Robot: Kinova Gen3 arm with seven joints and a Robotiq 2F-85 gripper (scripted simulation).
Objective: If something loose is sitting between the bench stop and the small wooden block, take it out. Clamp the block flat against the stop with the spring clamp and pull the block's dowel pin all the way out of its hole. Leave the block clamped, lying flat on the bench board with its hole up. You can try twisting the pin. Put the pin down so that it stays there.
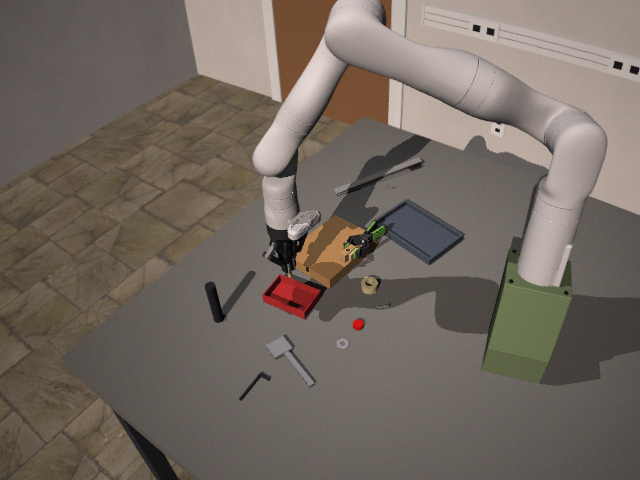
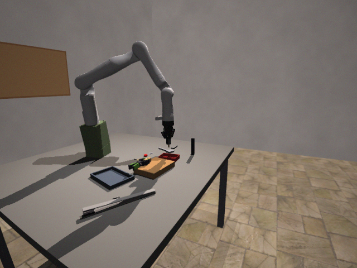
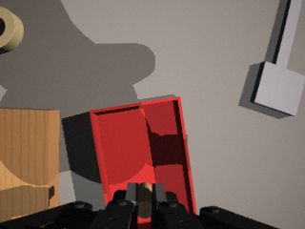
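Now the dowel pin (image 1: 290,273) (image 2: 168,145) (image 3: 145,200) above the red tray (image 1: 267,298) (image 2: 169,157) (image 3: 187,162).

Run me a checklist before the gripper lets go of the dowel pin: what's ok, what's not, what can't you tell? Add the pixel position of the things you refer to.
1. Dowel pin (image 1: 290,273) (image 2: 168,146) (image 3: 145,200) gripped between the fingers: ok.
2. Gripper (image 1: 289,269) (image 2: 168,143) (image 3: 144,198) above the red tray (image 1: 265,298) (image 2: 178,157) (image 3: 187,167), toward one end: ok.
3. Pin resting on the tray floor: not ok, it hangs above the tray.
4. Spring clamp (image 1: 364,240) (image 2: 139,163) at the wooden block (image 1: 349,251) on the bench board (image 1: 329,276) (image 2: 154,172) (image 3: 29,143): ok.
5. Block pressed flat against the stop, nothing between: cannot tell.
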